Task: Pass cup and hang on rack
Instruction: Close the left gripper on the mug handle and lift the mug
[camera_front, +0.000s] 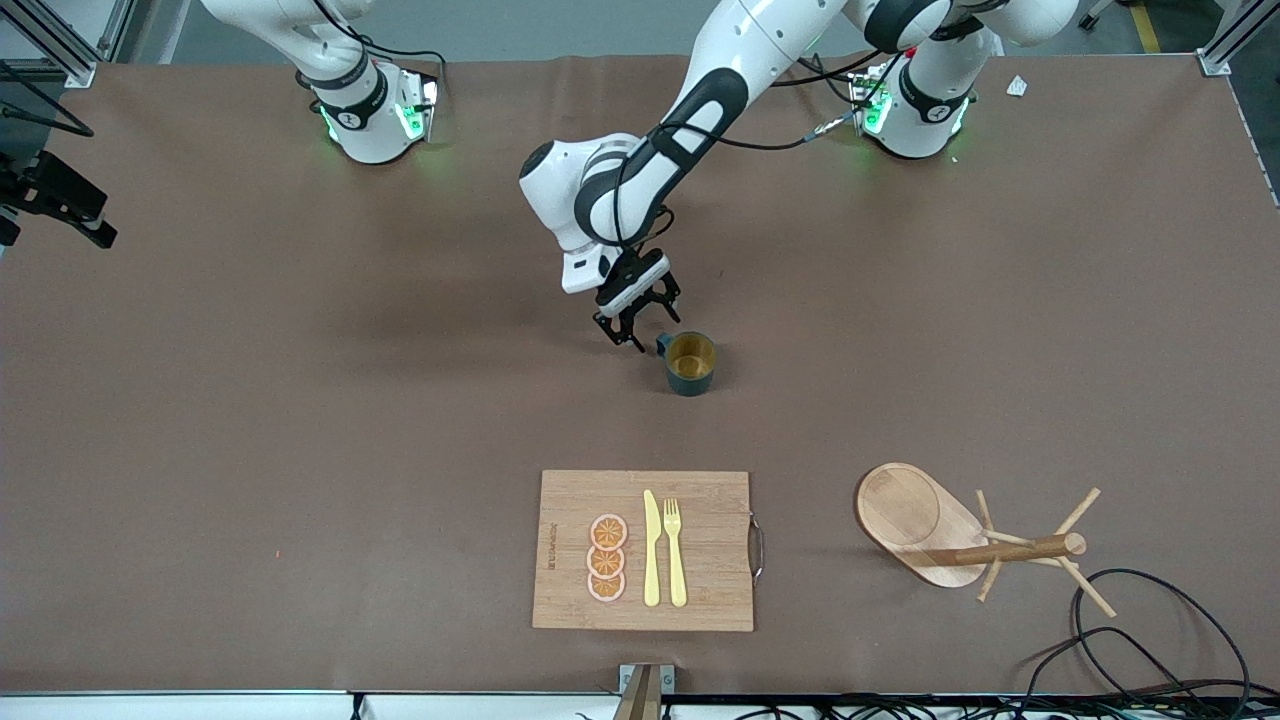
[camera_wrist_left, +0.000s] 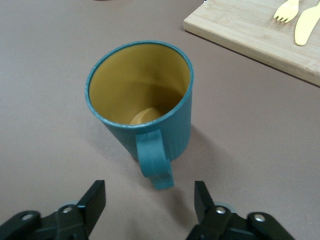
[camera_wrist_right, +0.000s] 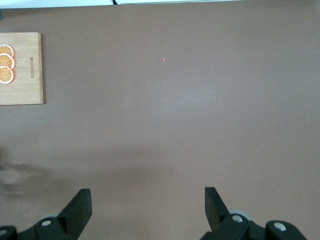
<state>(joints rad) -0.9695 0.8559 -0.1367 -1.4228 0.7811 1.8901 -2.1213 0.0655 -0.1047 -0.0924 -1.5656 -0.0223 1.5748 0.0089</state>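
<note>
The teal-green cup (camera_front: 690, 365) stands upright on the brown table near its middle, yellowish inside, with its handle (camera_wrist_left: 155, 162) turned toward my left gripper (camera_front: 645, 330). In the left wrist view the cup (camera_wrist_left: 170, 130) fills the middle. My left gripper (camera_wrist_left: 150, 192) is open, low beside the cup, and the handle's tip sits just ahead of the fingertips without touching them. The wooden rack (camera_front: 915, 520), with oval base, post and thin pegs, sits nearer the front camera toward the left arm's end. My right gripper (camera_wrist_right: 147, 200) is open over bare table with nothing in it.
A wooden cutting board (camera_front: 700, 590) with orange slices (camera_front: 607, 558), a yellow knife (camera_front: 651, 550) and a fork (camera_front: 675, 550) lies nearer the front camera than the cup. Black cables (camera_front: 1150, 640) loop beside the rack at the table's front edge.
</note>
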